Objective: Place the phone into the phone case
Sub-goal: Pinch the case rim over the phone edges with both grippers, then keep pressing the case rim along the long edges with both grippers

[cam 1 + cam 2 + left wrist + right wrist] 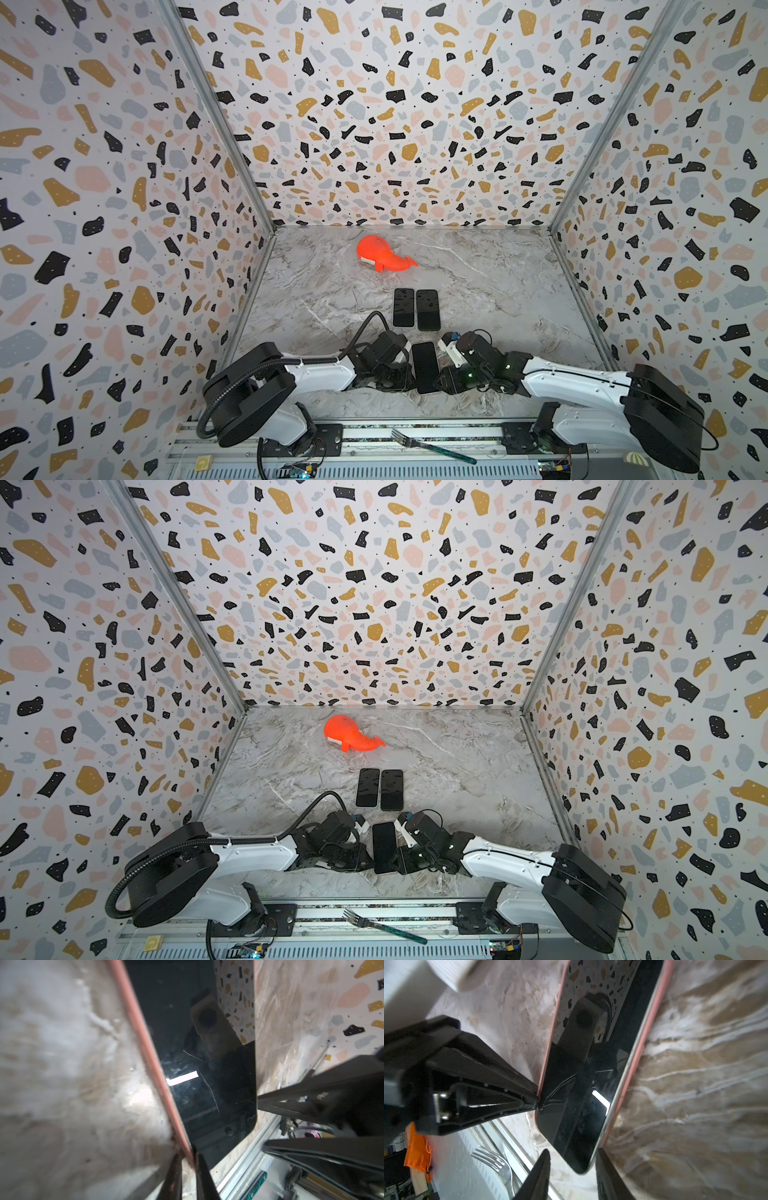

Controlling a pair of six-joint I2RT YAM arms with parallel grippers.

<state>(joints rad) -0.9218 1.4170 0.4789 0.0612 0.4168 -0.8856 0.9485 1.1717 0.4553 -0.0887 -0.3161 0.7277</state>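
My left end effector (188, 1159) is closed narrowly on the rim of the pink phone case (145, 1043); my right end effector (573, 1151) stands open astride the opposite long edge, one finger (610, 1172) against that rim. The black glass-fronted phone (424, 368) lies screen up inside the case, seating not verifiable, between both end effectors near the front of the grey marble-patterned counter (498, 291), well apart from an orange whale-shaped toy (384, 255).

Legible text, brands, numbers: none found on any surface in view. The phone (424, 368) has a dark screen with reflections only. A yellow tag (203, 462) on the front rail (374, 457) bears a dark mark, possibly a symbol, too small to read.
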